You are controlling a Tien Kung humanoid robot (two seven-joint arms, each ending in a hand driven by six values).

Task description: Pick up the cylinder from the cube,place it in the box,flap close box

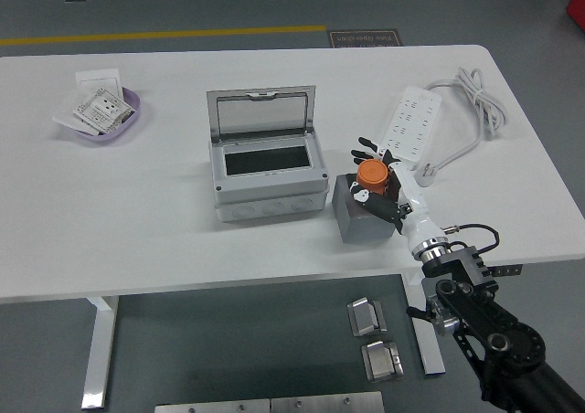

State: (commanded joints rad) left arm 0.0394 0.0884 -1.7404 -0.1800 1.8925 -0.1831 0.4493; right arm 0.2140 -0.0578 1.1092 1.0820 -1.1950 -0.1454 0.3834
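An orange cylinder [372, 177] stands on top of a grey cube [364, 215], right of the middle of the table. My right hand [382, 181] has its fingers spread open around the cylinder, which still rests on the cube. The grey box [268, 170] stands at the middle of the table, just left of the cube. Its lid [262, 112] is flipped up at the back and the dark inside shows. My left arm is out of view.
A white power strip [413, 123] with a coiled cable [477, 102] lies at the back right, just behind my hand. A purple bowl [102, 113] with white cards sits at the far left. The table's near edge [274, 283] runs just in front of the cube.
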